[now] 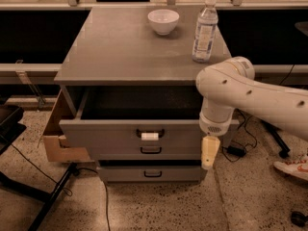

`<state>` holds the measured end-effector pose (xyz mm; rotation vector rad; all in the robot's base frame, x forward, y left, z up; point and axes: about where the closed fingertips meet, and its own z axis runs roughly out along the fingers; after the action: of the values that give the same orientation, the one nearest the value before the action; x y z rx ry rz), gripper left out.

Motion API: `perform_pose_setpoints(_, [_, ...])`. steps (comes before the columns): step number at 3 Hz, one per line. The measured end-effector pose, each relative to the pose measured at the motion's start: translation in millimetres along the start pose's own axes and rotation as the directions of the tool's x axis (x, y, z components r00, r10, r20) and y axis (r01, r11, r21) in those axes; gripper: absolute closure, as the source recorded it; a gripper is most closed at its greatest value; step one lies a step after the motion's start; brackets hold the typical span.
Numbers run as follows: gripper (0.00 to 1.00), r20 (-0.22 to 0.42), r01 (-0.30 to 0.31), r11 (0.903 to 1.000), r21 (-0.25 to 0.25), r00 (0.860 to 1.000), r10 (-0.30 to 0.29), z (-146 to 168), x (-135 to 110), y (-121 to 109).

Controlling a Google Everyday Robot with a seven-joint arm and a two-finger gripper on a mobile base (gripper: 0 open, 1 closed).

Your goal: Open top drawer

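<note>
Grey, wide top drawer [110,137] stands pulled out at six o'clock of the cabinet top [130,52]. Stiff, probably heavy; take its black tagged handle [150,133]. The cream gripper [209,153] hangs at three o'clock of it; open or closed, I cannot tell.

The desk [125,47] and top drawer [106,139] look matt grey, the drawer's inside speckled. The pincer [210,153], smooth cream plastic, hangs at the drawer front's right end. The bottle [205,30] is clear plastic.
</note>
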<state>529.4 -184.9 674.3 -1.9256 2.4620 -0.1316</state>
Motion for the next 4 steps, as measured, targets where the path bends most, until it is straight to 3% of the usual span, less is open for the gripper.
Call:
perform_pose_setpoints(1, [0.26, -0.015, -0.037, 0.9988, -0.031, 0.999, 0.037, 3.8, 15.4, 29.8])
perform_pose_setpoints(2, [0.49, -0.022, -0.053, 0.9975, -0.047, 0.998, 0.052, 3.7, 21.6, 44.3])
perform_pose_setpoints(3, [0.72, -0.022, -0.053, 0.9975, -0.047, 0.998, 0.052, -4.6, 21.9, 43.6])
perform_pose_setpoints(4, [0.78, -0.022, -0.053, 0.9975, -0.047, 0.998, 0.052, -6.4, 22.1, 43.2])
